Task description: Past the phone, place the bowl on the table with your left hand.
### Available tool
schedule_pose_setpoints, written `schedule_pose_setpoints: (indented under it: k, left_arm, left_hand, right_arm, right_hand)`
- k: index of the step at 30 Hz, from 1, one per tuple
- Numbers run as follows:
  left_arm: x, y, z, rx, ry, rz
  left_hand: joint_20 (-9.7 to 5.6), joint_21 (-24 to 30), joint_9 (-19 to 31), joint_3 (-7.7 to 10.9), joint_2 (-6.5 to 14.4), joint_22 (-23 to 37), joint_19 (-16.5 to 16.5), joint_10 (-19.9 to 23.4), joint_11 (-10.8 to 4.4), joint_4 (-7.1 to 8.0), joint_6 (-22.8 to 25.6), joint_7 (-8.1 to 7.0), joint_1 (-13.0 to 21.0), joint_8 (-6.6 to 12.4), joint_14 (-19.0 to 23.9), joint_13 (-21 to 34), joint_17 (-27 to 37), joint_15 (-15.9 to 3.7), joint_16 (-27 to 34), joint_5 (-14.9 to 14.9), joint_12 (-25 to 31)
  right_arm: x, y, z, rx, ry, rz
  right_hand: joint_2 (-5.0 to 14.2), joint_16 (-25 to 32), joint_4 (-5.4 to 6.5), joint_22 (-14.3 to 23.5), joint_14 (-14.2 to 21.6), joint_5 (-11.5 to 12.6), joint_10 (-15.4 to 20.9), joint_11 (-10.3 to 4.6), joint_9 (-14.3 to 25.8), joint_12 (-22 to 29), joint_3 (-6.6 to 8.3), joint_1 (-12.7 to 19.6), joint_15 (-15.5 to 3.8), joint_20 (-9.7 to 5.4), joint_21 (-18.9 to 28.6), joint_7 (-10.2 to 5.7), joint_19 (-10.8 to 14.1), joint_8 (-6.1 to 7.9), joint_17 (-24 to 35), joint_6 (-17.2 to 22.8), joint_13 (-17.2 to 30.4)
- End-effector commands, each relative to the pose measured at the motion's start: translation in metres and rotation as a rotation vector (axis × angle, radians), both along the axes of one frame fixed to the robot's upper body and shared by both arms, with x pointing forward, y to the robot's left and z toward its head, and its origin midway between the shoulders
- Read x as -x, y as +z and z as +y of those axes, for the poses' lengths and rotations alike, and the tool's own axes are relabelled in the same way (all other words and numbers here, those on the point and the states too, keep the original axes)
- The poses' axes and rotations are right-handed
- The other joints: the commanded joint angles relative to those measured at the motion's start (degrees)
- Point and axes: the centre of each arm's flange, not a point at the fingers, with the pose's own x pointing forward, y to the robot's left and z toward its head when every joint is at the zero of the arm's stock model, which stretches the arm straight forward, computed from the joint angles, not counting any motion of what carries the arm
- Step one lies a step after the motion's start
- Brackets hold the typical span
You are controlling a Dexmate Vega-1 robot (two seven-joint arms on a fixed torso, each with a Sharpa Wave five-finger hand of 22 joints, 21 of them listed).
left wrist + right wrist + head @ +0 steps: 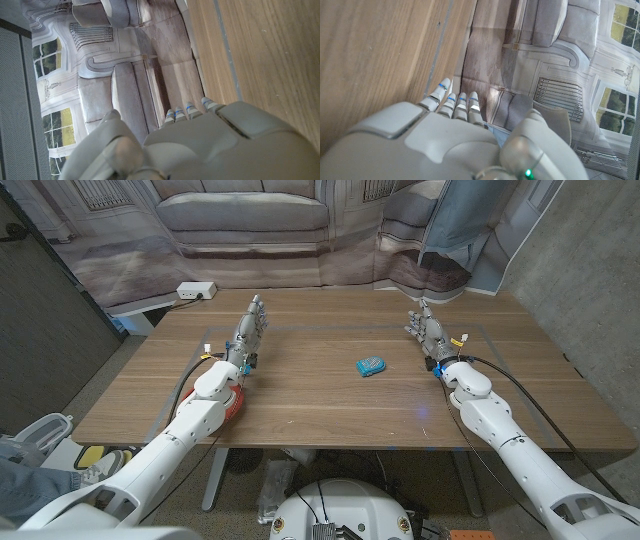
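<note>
Wooden table (330, 395) below my left hand (250, 330) and right hand (428, 332), fingers extended, apart, gripping nothing. Blue phone (371, 366) lies at centre, between them, nearer my right. Red object (233, 401), possibly the bowl, under my left forearm.

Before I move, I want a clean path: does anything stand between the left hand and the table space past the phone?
Nothing visible does. Bare table lies between the left hand and the stretch beyond the phone. A red thing under the left forearm could be the bowl; I cannot tell.
</note>
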Motion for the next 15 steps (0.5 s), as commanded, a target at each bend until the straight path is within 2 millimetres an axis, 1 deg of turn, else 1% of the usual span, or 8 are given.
schedule_pose_setpoints:
  k: [1, 2, 11, 15]
  left_arm:
    - [0.0075, 0.0034, 0.0061, -0.022, 0.021, 0.011]
    - [0.0085, 0.0036, 0.0064, -0.027, 0.022, 0.013]
    - [0.0143, 0.0033, 0.0104, -0.062, 0.017, 0.028]
    - [0.0159, 0.0026, 0.0110, -0.067, 0.011, 0.024]
  left_hand:
    - [-3.36, 0.53, 0.24, 0.12, 0.48, 0.22, 0.87, 0.87, 0.05, -0.60, 1.04, -0.06, 0.97, 0.39, 0.79, 0.10, 0.14, 0.15, 0.20, 0.39, 0.22]
    - [-3.31, 0.53, 0.24, 0.15, 0.58, 0.22, 0.94, 1.11, 0.24, -0.64, 1.29, -0.04, 1.08, 0.43, 0.93, 0.11, 0.14, 0.22, 0.19, 0.39, 0.27]
    - [-2.76, 0.64, 0.24, 0.21, 1.12, 0.29, 2.12, 3.93, 0.40, -1.02, 4.04, 0.14, 2.00, 0.89, 3.08, 0.16, 0.18, 0.51, 0.38, 0.22, 0.79]
    - [-2.66, 0.65, 0.25, 0.18, 1.22, 0.31, 2.46, 4.57, 0.36, -1.14, 4.96, 0.19, 2.25, 1.03, 3.80, 0.18, 0.19, 0.13, 0.43, 0.14, 0.82]
  right_arm:
    - [-0.0018, -0.0021, 0.0017, 0.006, 0.004, 0.005]
    - [-0.0018, -0.0020, 0.0017, 0.003, 0.004, 0.005]
    - [-0.0008, -0.0027, 0.0000, -0.005, 0.004, 0.007]
    - [-0.0004, -0.0037, -0.0008, -0.005, 0.003, 0.010]
  right_hand:
    - [0.23, -0.10, -0.25, 0.10, -0.22, 0.12, -0.06, 0.42, 0.28, -0.28, 0.33, 0.50, 0.43, -3.16, -0.27, 0.26, 0.13, -0.29, 0.24, -0.24, 0.20]
    - [0.24, -0.15, -0.25, 0.10, -0.28, 0.11, -0.07, 0.44, 0.28, -0.31, 0.32, 0.50, 0.46, -3.17, -0.31, 0.28, 0.11, -0.32, 0.25, -0.29, 0.21]
    - [0.33, -0.24, -0.25, 0.11, -0.27, 0.04, -0.03, 0.63, 0.29, -0.43, 0.26, 0.46, 0.64, -3.00, -0.57, 0.34, -0.06, -0.41, 0.28, -0.48, 0.21]
    - [0.37, -0.27, -0.25, 0.12, -0.24, 0.00, -0.05, 0.84, 0.29, -0.49, 0.24, 0.44, 0.70, -2.92, -0.68, 0.44, -0.14, -0.44, 0.30, -0.56, 0.22]
